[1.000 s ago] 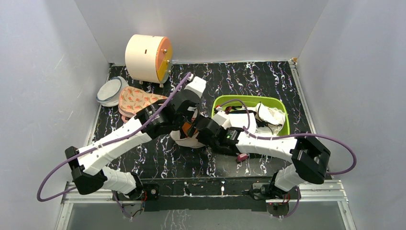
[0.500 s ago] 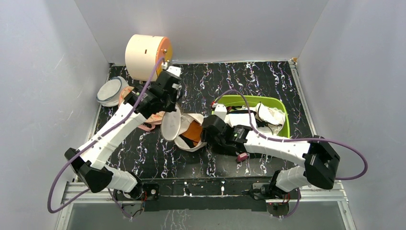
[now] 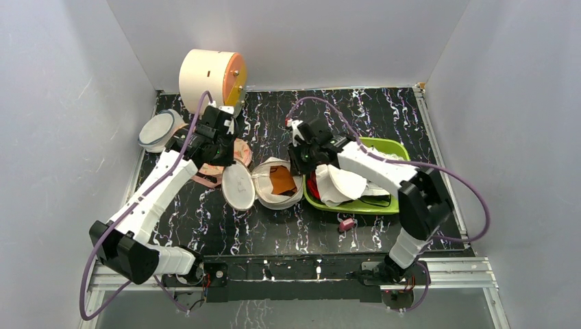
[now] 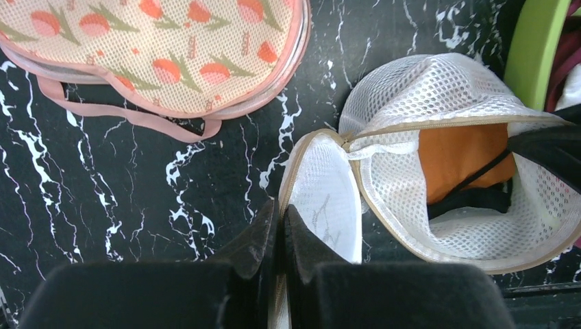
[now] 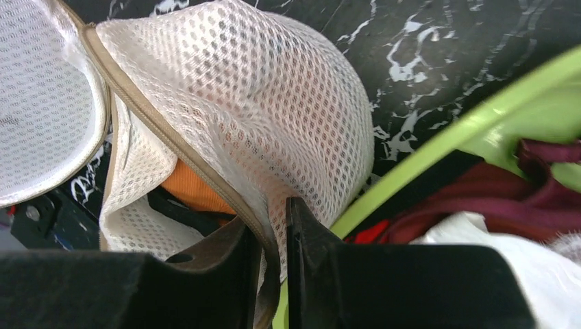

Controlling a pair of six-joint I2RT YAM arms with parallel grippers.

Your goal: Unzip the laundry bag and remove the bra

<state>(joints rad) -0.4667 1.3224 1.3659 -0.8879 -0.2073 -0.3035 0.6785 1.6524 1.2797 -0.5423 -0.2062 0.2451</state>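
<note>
Marbled table (image 3: 356, 110) with laundry bag (image 3: 264, 189), pouch (image 4: 157, 48)

Black tabletop (image 3: 384, 110) with white marbling, enclosed by plain pale grey surfaces: back wall (image 3: 308, 41) at 12 o'clock, left wall (image 3: 62, 123) at 9 o'clock, right wall (image 3: 507, 123) at 3 o'clock; aluminium rail (image 3: 459, 277) along the 6 o'clock edge; lighting even.

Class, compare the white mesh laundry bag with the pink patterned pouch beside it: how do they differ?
The laundry bag is plain white mesh; the pouch is printed, with a pink rim. The laundry bag gapes unzipped, showing the orange bra; the pouch lies flat, contents unseen. Both are rounded mesh cases.
</note>
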